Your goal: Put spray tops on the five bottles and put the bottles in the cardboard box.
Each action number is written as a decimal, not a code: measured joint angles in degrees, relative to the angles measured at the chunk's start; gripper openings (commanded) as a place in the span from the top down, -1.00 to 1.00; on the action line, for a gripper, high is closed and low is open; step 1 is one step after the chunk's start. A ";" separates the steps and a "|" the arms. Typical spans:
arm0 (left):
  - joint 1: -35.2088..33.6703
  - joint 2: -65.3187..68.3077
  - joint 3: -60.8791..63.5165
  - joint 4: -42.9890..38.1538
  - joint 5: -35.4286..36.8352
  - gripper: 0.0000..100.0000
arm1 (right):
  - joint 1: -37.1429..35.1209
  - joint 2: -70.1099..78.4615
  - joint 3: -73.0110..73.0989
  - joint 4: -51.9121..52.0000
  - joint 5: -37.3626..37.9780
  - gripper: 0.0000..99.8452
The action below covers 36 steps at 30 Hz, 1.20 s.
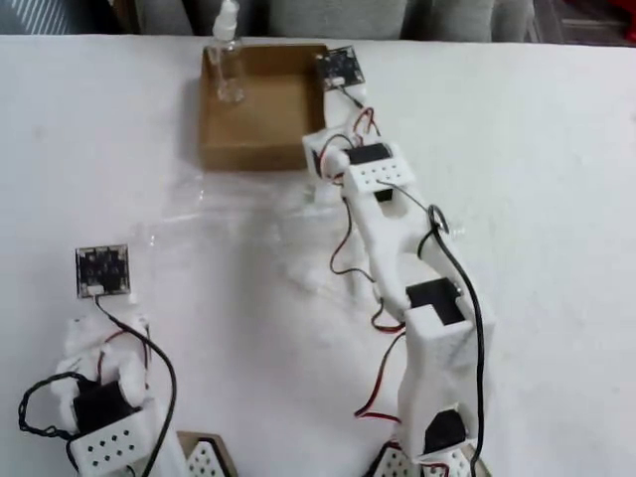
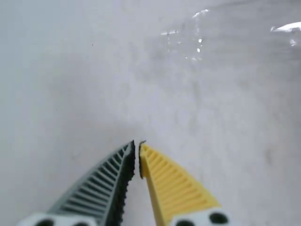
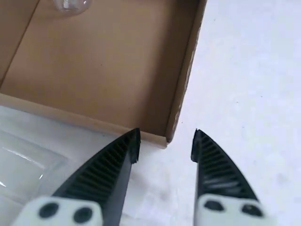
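Observation:
The cardboard box (image 1: 263, 119) sits at the table's far middle. One clear bottle (image 1: 230, 62) with a white spray top stands in its back left corner; its base (image 3: 70, 4) shows in the right wrist view. My right gripper (image 3: 164, 141) is open and holds nothing, hovering just outside the box's near right corner (image 3: 170, 134). My left gripper (image 2: 137, 147) is shut, its grey and yellow fingers meeting over bare table at the near left. Faint glints of a clear bottle (image 2: 190, 42) lie ahead of it on the table. Another clear shape (image 3: 23, 155) lies by the box's front wall.
The right arm (image 1: 397, 219) stretches from the near right edge up to the box. The left arm (image 1: 104, 397) stays folded at the near left corner. White tabletop (image 1: 537, 179) spreads to the right of the box.

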 measured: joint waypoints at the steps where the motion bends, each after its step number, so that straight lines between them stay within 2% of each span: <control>1: 0.00 0.00 0.00 0.00 0.00 0.95 | 0.00 -0.79 0.00 0.00 0.00 0.69; 10: 0.00 0.00 0.00 0.00 0.00 0.95 | -0.09 -4.22 0.00 -2.90 0.00 0.69; 23: 0.00 0.00 0.00 0.00 0.00 0.95 | 0.26 7.91 -0.79 -12.40 0.00 0.70; 36: 0.00 0.00 0.00 0.00 0.00 0.95 | 0.35 8.79 -1.67 -11.69 -0.09 0.70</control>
